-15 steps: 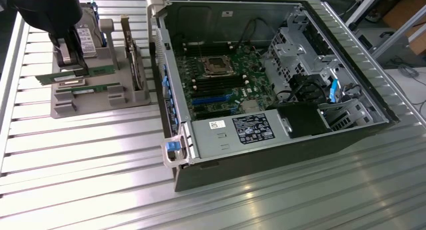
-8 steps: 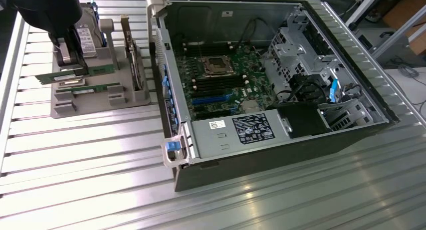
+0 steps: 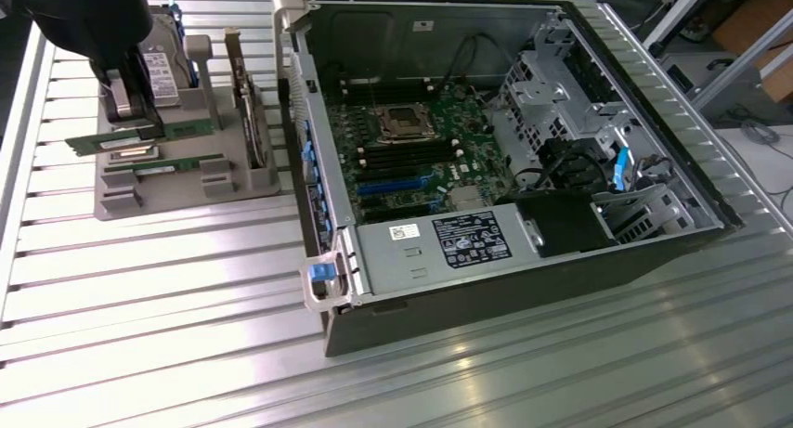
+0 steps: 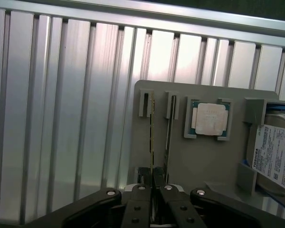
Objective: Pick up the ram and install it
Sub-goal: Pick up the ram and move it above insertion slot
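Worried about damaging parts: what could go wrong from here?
The gripper is shut on the thin ram; with so narrow a hold, the stick may tilt or slip. The second ram stands close by in the holder and could be knocked.

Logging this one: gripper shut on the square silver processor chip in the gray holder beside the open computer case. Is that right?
No. The gripper is shut on the ram, a thin green stick held above the gray holder beside the open computer case. The processor chip lies apart, untouched. The wrist view shows it.
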